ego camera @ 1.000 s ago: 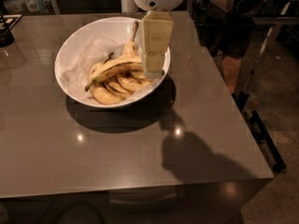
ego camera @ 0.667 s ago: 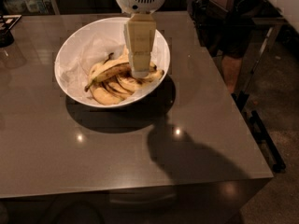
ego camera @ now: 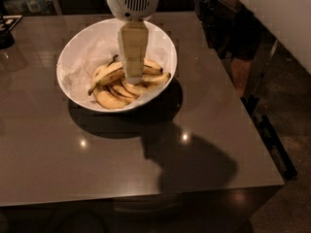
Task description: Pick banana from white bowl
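The white bowl [ego camera: 77,47] stands on the far left part of the grey table. Several bananas lie in its near right half. The long yellow banana [ego camera: 108,74] with dark tips lies slanted on top of the shorter bunched bananas [ego camera: 112,98]. My gripper [ego camera: 132,77] hangs at a slant from the white wrist housing [ego camera: 133,1]. It is over the bowl, and its tip is above the bananas, just right of the long banana's upper end. It hides the middle of the pile.
The grey table [ego camera: 204,130] has its right edge and near edge in view. Dark furniture [ego camera: 228,23] and a floor rail [ego camera: 277,144] lie to the right. Dark objects [ego camera: 7,30] sit at the table's far left corner.
My gripper has moved left from the bowl's right rim to over the banana pile, with its tip lower above the bowl. The bananas have not visibly shifted.
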